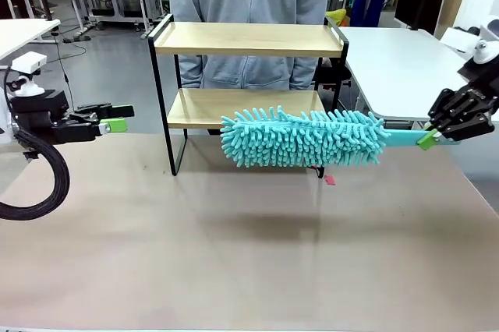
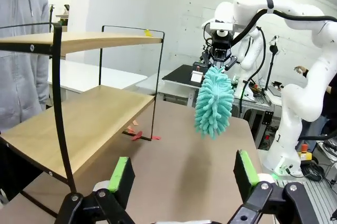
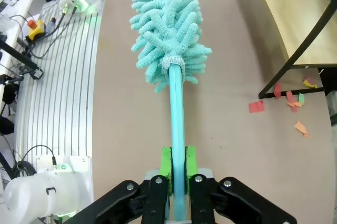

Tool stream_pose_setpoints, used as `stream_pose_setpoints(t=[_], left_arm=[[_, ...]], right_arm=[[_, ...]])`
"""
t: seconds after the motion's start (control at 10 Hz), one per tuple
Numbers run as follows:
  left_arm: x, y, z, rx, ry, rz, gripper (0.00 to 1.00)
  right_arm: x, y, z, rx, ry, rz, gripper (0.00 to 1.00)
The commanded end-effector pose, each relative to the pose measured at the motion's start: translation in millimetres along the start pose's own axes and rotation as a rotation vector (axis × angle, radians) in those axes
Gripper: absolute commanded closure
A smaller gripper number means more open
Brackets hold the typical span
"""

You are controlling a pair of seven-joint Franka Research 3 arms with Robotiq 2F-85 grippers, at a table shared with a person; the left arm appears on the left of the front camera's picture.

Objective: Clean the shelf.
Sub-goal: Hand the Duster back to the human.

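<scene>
The jaws of the right gripper are pressing together on the flat turquoise handle of a duster, holding it level above the table in front of the shelf's lower board. The jaws of the left gripper are standing wide apart, with nothing between the green pads, and that gripper is hanging over the table's left side, well apart from the shelf.

The shelf is sitting at the far middle of the table, just in front of a person in a grey hooded top. It is a small rack with two light wooden boards, one above the other, in a thin black metal frame with raised rails at each end. The lower board is looking bare, but a small yellow scrap is showing at the right end of the upper board.

Small scraps of paper, red, orange and green, are lying on the table by one black foot of the shelf; whether any are touching the foot is hard to tell. The duster's fluffy head is hovering near the shelf, apparently not touching it.

No readable writing is showing on the shelf or duster.
</scene>
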State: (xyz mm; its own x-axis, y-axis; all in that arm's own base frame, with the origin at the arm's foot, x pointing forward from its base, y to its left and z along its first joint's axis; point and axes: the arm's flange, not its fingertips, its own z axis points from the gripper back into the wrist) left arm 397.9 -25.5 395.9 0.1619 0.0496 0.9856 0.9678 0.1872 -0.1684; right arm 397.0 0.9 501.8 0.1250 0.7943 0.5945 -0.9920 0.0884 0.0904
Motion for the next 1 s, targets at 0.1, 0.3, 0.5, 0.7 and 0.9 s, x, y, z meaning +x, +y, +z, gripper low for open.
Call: stream_pose_setpoints(t=[0.1, 0.3, 0.5, 0.7, 0.9], left_arm=[[-8, -9, -52, -0.106, -0.013, -0.015, 0.0], [-14, -21, -80, -0.127, -0.02, -0.023, 0.0], [-19, -27, -103, -0.106, -0.018, -0.014, 0.0], [-27, -18, -121, -0.061, -0.019, -0.044, 0.0], [-33, -13, -139, -0.109, -0.03, -0.053, 0.0]], right_arm=[[1, 2, 1, 0.001, -0.031, -0.002, 0.87], [1, 2, 1, 0.001, -0.031, -0.002, 0.87], [1, 2, 1, 0.001, -0.031, -0.002, 0.87], [1, 2, 1, 0.001, -0.031, -0.002, 0.87], [1, 2, 1, 0.001, -0.031, -0.002, 0.87]])
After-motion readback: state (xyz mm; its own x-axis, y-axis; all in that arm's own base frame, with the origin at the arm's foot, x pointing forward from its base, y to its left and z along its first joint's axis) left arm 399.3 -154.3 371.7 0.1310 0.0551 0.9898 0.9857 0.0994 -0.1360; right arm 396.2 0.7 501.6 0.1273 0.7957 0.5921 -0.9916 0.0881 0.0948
